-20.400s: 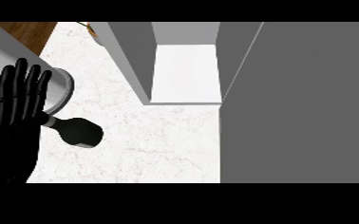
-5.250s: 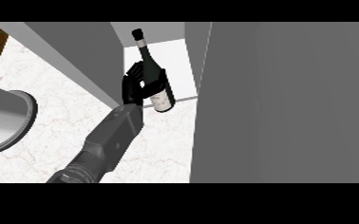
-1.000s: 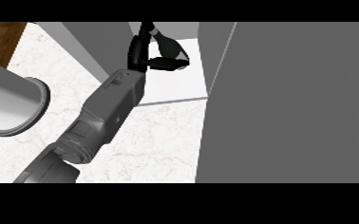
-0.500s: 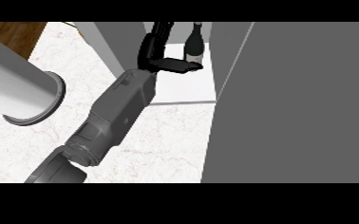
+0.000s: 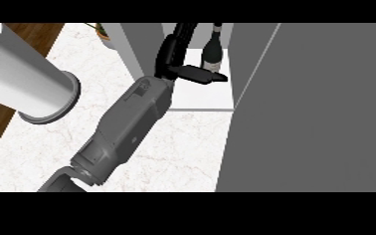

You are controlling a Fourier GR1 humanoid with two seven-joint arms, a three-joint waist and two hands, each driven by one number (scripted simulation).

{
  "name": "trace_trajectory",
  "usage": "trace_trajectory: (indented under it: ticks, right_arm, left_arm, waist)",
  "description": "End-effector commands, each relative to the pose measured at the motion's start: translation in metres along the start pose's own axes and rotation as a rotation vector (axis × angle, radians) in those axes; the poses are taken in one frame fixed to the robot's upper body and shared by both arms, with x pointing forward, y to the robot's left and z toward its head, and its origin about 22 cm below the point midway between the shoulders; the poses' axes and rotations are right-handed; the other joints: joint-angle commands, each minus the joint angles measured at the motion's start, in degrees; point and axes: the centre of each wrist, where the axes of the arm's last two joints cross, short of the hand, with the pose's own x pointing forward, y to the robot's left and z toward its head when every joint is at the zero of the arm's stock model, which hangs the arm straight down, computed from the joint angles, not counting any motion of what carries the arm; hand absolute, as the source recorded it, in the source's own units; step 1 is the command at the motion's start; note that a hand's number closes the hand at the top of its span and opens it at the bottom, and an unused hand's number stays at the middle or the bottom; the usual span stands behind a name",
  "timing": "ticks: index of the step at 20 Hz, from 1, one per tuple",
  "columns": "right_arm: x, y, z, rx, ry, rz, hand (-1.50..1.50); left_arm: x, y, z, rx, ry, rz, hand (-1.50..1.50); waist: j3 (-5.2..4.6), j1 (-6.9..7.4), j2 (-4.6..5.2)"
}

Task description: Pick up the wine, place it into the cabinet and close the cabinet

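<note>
Wine [image 5: 213,47] stands upright on the white floor [image 5: 202,99] of the cabinet [image 5: 140,45], toward the far side, neck up past the top of the view. It sits right of centre in the opening, near the edge where the door [image 5: 308,104] hangs.

My left hand [image 5: 172,55] is inside the cabinet, just left of the bottle. Fingers [image 5: 180,35] run straight up with a strip of white showing between them and the glass, so the hand is open and holds nothing. My thumb [image 5: 202,74] sticks out right and crosses in front of the bottle's lower body; I cannot tell if it touches.

Risks from here:
- Thumb hooks the bottle base as I pull the hand out toward me - bottle tips or drags toward the near edge of the shelf. Cause: thumb lies across its near side.
- Door swung before my forearm is out of the opening - it jams on the arm.
- Bottle stands close to the door side - the closing door could clip it if it got nudged right.
- The door is a big grey panel filling the right of the view, no handle visible - a push could land badly.

The marble worktop [image 5: 183,149] is near me, with a pale cylinder [image 5: 37,87] at far left, well apart. My right hand does not show.
</note>
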Motion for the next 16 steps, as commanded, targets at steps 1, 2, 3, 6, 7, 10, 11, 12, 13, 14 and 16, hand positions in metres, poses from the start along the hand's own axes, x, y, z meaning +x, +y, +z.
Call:
trace_trajectory:
  ticks: [1, 2, 3, 6, 7, 10, 11, 12, 13, 14, 16]
  right_arm:
    - [-0.002, -0.005, 0.017, -0.017, -0.007, 0.012, -1.5]
    - [-0.002, 0.001, 0.009, -0.004, -0.019, 0.015, -1.5]
    - [-0.005, 0.003, 0.018, 0.019, -0.004, 0.021, -1.5]
    - [0.001, 0.008, 0.012, -0.007, -0.025, -0.006, -1.5]
    - [0.001, 0.004, 0.006, 0.009, -0.023, 0.002, -1.5]
    - [-0.005, 0.005, 0.017, 0.013, -0.032, 0.003, -1.5]
    - [0.002, 0.017, 0.008, 0.013, -0.028, -0.003, -1.5]
    - [0.003, 0.007, 0.014, 0.031, -0.031, 0.022, -1.5]
    - [0.009, 0.011, 0.016, 0.034, -0.037, -0.004, -1.5]
    - [0.004, 0.007, 0.018, 0.031, -0.045, 0.016, -1.5]
    - [0.0, 0.024, 0.012, 0.02, -0.036, -0.014, -1.5]
  left_arm:
    - [0.025, -0.027, 0.001, -0.064, -0.034, 0.003, -1.5]
    - [0.021, -0.043, 0.016, -0.086, -0.031, 0.012, -1.5]
    - [0.028, -0.048, 0.018, -0.05, -0.017, 0.025, -1.5]
    - [0.03, -0.059, 0.048, -0.074, 0.003, 0.067, -1.5]
    - [0.037, -0.075, 0.059, -0.06, 0.014, 0.073, -1.5]
    - [0.053, -0.085, 0.071, -0.023, -0.011, 0.068, -1.5]
    - [0.042, -0.084, 0.09, 0.011, -0.012, 0.085, -1.5]
    - [0.057, -0.094, 0.089, 0.005, -0.024, 0.092, -1.5]
    - [0.058, -0.086, 0.095, 0.015, -0.015, 0.108, -1.5]
    - [0.055, -0.097, 0.108, 0.03, -0.018, 0.131, -1.5]
    - [0.048, -0.095, 0.131, 0.041, -0.011, 0.155, -1.5]
  waist:
    - [0.09, 0.74, -0.21]
    - [0.07, 0.87, -0.4]
    - [0.07, 0.18, -0.1]
    - [0.01, 0.82, -0.17]
    - [0.03, 0.79, -0.33]
    - [0.05, -0.09, 0.2]
    - [-0.03, 0.01, 0.15]
    - [0.03, -0.29, 0.17]
    - [0.01, 0.03, 0.11]
    - [0.03, -0.74, 0.27]
    - [-0.04, -0.32, 0.34]
